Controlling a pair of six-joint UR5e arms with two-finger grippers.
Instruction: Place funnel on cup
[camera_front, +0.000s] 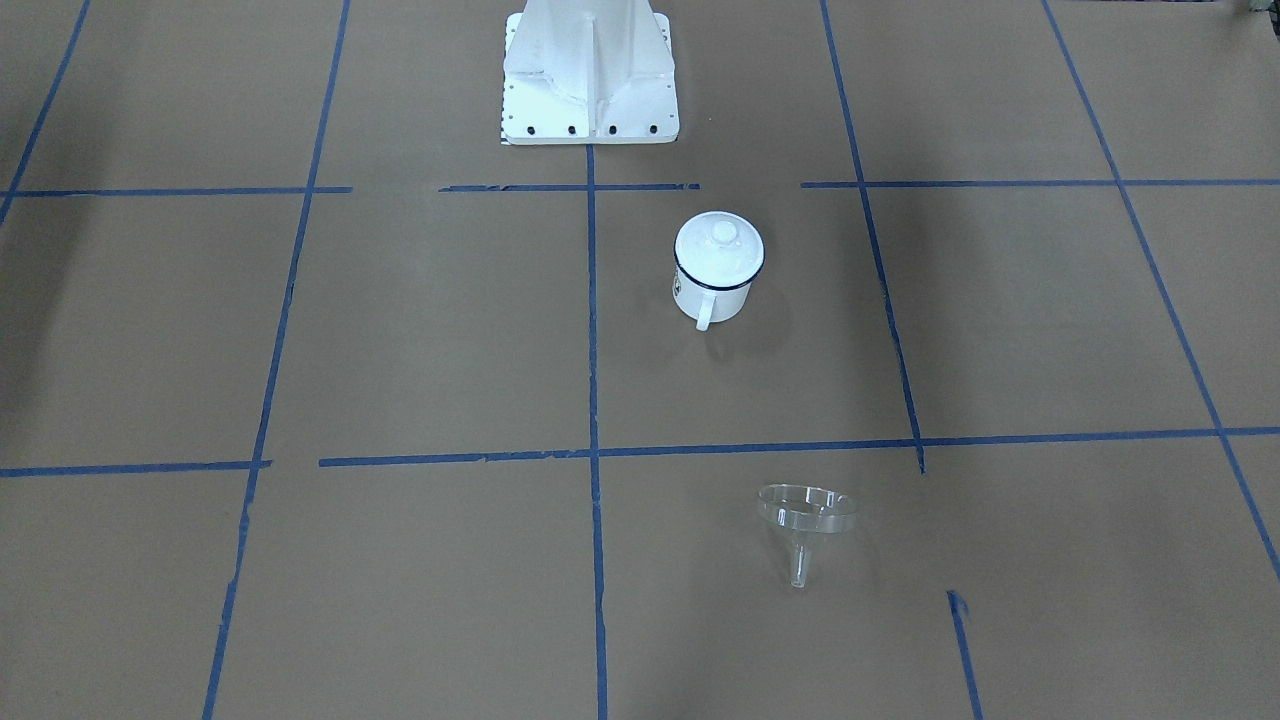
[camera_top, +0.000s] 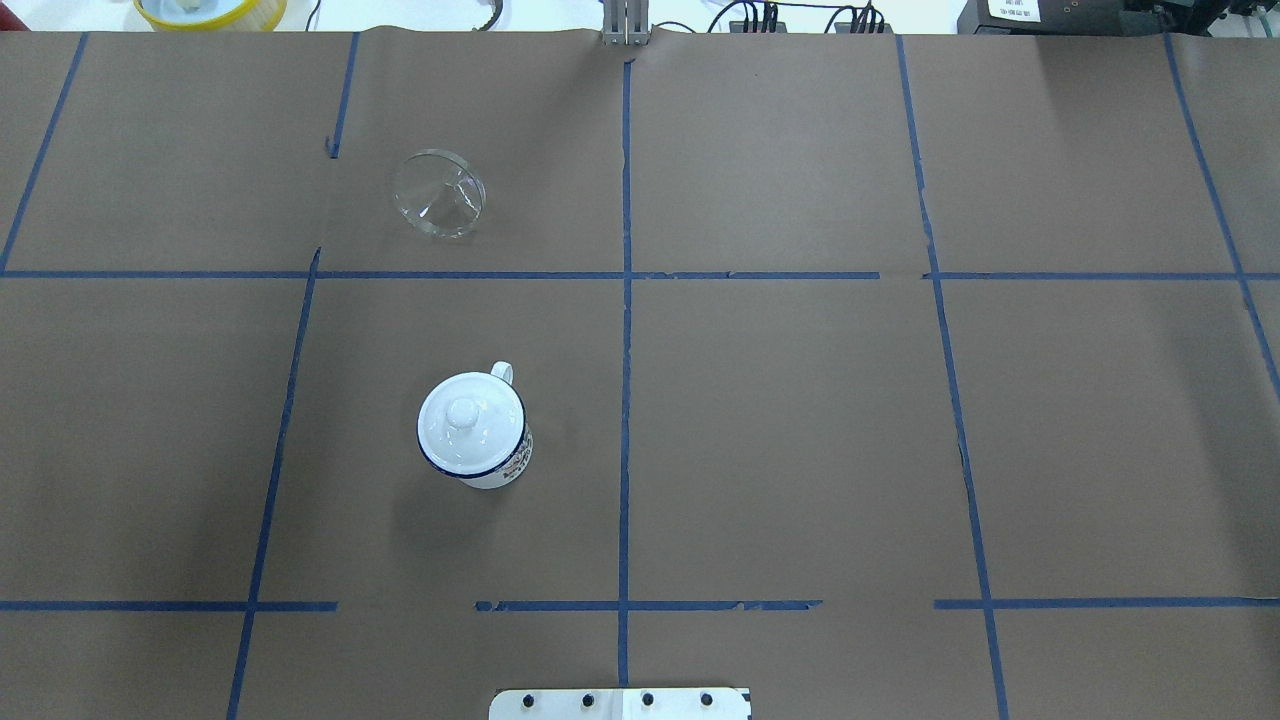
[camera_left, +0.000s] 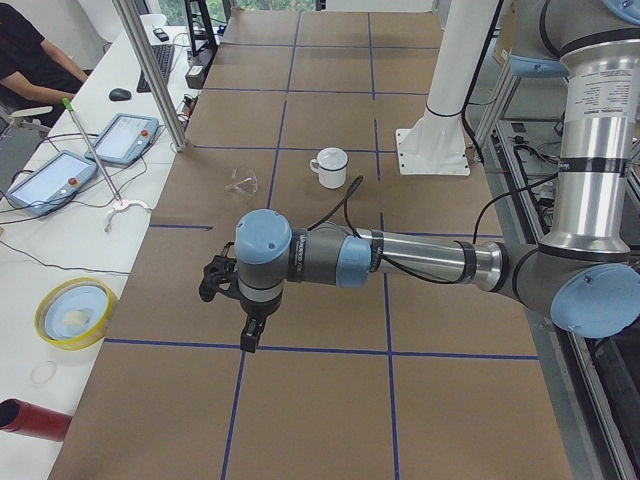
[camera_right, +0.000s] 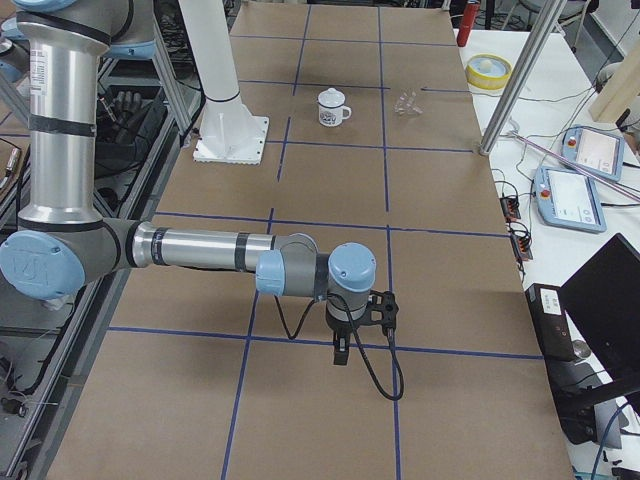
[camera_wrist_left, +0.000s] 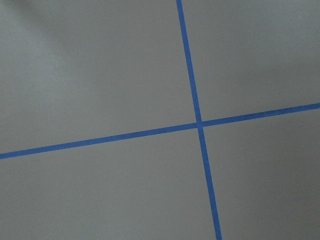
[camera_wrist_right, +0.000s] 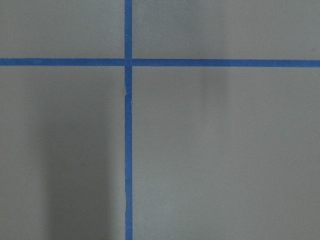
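The left gripper (camera_left: 247, 338) and the right gripper (camera_right: 340, 352) are open.
Both are hung far out from the cup (camera_front: 712, 290), on opposite sides; the funnel (camera_front: 805, 515) is laid tipped over, well apart from the cup and from both grippers. Seating would likely be blocked by the lid (camera_front: 719, 245) left on the cup, and the clear, slanted funnel could be mis-gripped.

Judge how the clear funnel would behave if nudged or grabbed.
The funnel lies tipped on its round rim and stem, so a nudge would probably roll it in an arc. It looks like thin clear plastic: likely light and stiff. Its smooth cone may slip from a pinch.
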